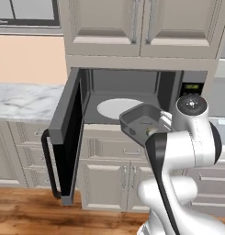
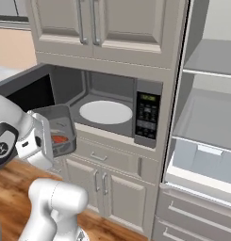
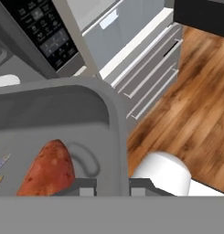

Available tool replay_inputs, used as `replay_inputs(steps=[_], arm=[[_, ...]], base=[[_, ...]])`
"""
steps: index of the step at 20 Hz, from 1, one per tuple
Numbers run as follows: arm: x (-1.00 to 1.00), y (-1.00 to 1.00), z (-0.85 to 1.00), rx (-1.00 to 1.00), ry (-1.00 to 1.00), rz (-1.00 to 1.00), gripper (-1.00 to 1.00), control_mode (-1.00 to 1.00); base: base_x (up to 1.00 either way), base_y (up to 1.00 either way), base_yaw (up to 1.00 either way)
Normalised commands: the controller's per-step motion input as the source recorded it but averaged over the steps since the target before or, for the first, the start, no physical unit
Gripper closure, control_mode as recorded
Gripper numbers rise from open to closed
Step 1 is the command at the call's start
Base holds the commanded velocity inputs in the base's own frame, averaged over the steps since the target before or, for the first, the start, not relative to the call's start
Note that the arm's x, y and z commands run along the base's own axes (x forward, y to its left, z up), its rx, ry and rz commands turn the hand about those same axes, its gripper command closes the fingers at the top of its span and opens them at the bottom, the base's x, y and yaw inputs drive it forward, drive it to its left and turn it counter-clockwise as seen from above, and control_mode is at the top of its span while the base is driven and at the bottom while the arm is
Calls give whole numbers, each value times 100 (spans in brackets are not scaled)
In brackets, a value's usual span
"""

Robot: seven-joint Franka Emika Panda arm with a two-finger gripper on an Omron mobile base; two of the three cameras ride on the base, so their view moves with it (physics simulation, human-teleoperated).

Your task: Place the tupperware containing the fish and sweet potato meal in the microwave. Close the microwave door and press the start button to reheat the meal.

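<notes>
Gripper [image 3: 112,186] pinches shallow dark-grey plastic tupperware [image 1: 140,120] by its rim, before open silver microwave [image 1: 132,92]. Risk: tilt spills orange sweet potato chunk [image 3: 48,170]; tub clips cavity sill.

Beige panelled wall cabinets [image 1: 141,25] hang above; matching base cabinets [image 1: 109,183] stand on brown wood-plank flooring [image 3: 195,100]. A grey-veined white marble countertop [image 1: 22,98] lies left. An open silver-grey refrigerator [image 2: 206,127] stands right.

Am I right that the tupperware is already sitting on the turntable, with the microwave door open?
Not quite. The left base view shows the tupperware held by the gripper in front of the microwave, not yet on the turntable. The microwave door is open.
</notes>
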Motion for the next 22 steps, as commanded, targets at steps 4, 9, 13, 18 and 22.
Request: replay_inputs(steps=[4, 9, 13, 18, 22], arm=[[0, 0, 0, 0, 0, 0, 100, 100], [0, 0, 0, 0, 0, 0, 100, 100], [2, 0, 0, 0, 0, 0, 100, -100], [20, 0, 0, 0, 0, 0, 100, -100], [25, -10, 0, 0, 0, 0, 100, -100]], base=[[-41, 0, 7], [-20, 0, 6], [0, 0, 1], [0, 0, 0], [0, 0, 0]])
